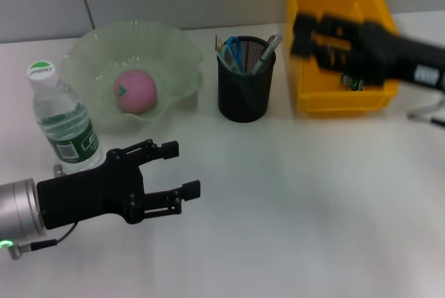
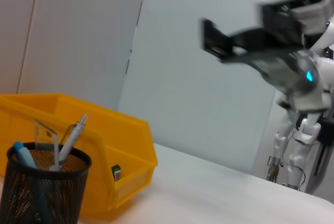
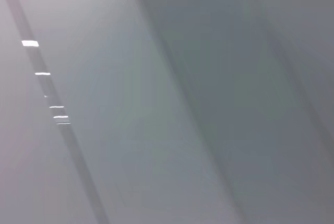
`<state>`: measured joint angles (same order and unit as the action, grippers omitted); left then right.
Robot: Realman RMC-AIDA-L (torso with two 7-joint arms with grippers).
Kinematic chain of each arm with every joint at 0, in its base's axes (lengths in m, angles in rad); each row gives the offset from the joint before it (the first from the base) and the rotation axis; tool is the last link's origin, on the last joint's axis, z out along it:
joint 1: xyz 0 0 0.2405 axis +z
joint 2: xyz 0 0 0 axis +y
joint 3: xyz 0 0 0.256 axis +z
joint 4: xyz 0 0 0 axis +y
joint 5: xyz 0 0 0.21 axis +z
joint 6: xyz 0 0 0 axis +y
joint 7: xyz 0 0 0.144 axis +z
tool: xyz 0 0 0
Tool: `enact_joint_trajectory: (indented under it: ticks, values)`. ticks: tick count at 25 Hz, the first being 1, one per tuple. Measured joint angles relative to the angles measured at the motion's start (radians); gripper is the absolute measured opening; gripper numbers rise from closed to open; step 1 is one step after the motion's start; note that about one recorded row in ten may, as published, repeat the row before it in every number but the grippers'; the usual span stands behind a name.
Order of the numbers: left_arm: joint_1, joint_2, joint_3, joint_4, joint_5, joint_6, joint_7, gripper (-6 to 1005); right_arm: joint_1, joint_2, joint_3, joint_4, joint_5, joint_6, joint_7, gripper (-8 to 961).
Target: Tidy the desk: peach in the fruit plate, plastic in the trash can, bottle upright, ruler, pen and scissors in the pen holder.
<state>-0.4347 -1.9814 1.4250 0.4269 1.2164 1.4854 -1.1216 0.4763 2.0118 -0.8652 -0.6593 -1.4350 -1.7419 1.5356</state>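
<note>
Head view, left tool [image 1: 182, 169] spread empty beside upright bottle [image 1: 62, 121], right tool [image 1: 306, 34] blurred, unreadable, over yellow bin [image 1: 306, 96]

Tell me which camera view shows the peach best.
The head view: the pink peach lies fully visible in the green fruit plate. The left wrist view shows the pen holder, yellow bin and right arm, no peach; the right wrist view shows none either.

Right gripper [image 1: 306, 34] motion-blurred above the yellow bin [image 1: 306, 96], hiding part of its interior and a small green item [image 1: 353, 84] too indistinct to identify (fingers unreadable); left arm [image 1: 17, 214] cut by the frame edge; right wrist view shows only a grey surface [image 3: 167, 98] with dark bands and bright glints.
</note>
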Motion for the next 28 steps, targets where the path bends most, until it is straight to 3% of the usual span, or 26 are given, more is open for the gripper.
enact_joint_trajectory:
  ticks: [4, 8, 16, 28]
  values:
    - [-0.006, 0.009, -0.004, 0.001, 0.000, 0.003, -0.025, 862, 0.001, -0.011, -0.007, 0.075, -0.085, -0.048, -0.049, 749]
    - [-0.008, 0.011, -0.002, 0.004, 0.002, 0.005, -0.035, 862, -0.011, 0.009, 0.001, 0.085, -0.230, -0.005, -0.142, 789]
    - [-0.020, 0.014, -0.012, 0.035, 0.094, -0.003, -0.071, 862, -0.023, 0.042, -0.004, 0.090, -0.352, 0.050, -0.287, 810]
    - [-0.017, 0.025, -0.033, 0.039, 0.149, 0.012, -0.098, 862, -0.031, 0.049, 0.001, 0.091, -0.443, 0.130, -0.344, 810]
